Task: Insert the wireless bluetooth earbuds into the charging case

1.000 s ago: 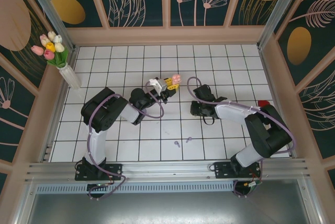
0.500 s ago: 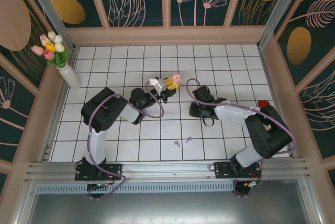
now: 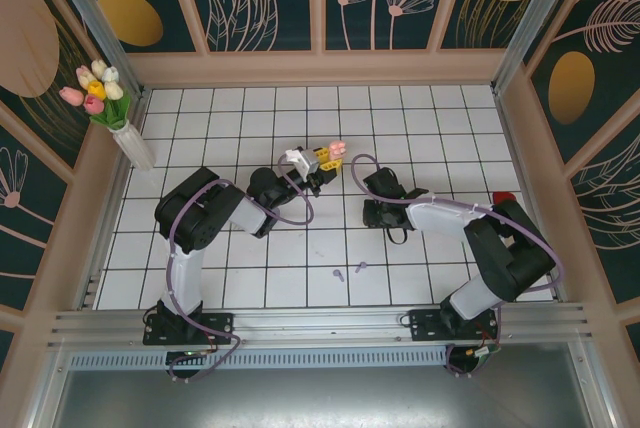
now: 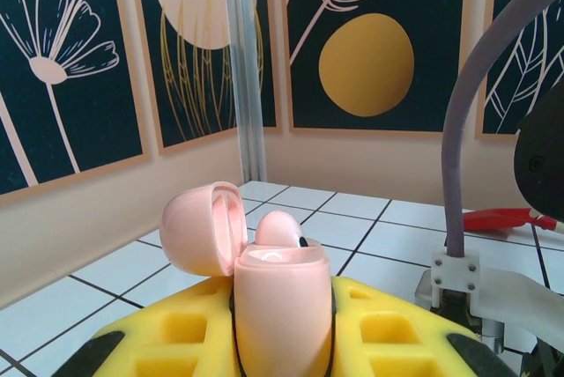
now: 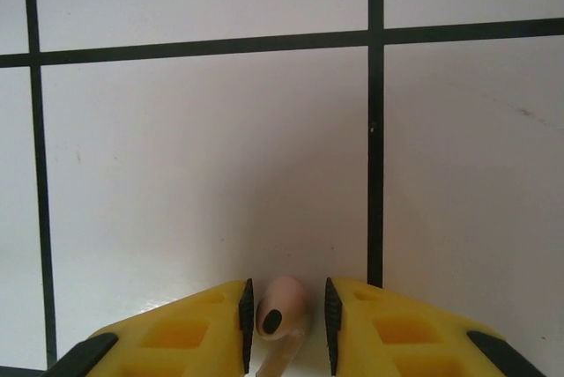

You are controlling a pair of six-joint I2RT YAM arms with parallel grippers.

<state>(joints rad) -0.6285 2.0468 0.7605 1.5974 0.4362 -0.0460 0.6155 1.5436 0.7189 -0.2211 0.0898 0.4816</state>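
Above: the left end effector (image 3: 325, 159) holds the open charging case (image 3: 336, 150) off the desk (image 3: 250, 108); the right end effector (image 3: 377, 214) points down at the tiles. Left wrist: case clamped upright, seated bud (image 4: 278, 229) inside. Right wrist: jaws closely flank a pink earbud (image 5: 280, 305); I cannot tell if they pinch it.

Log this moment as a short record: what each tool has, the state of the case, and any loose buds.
left tool: shut on the pink case
case lid: open, one pink bud seated inside
right tool: low over the tiled table, pink earbud between its pads, grip unclear
loose: two lilac buds lying on the tiles between the arms
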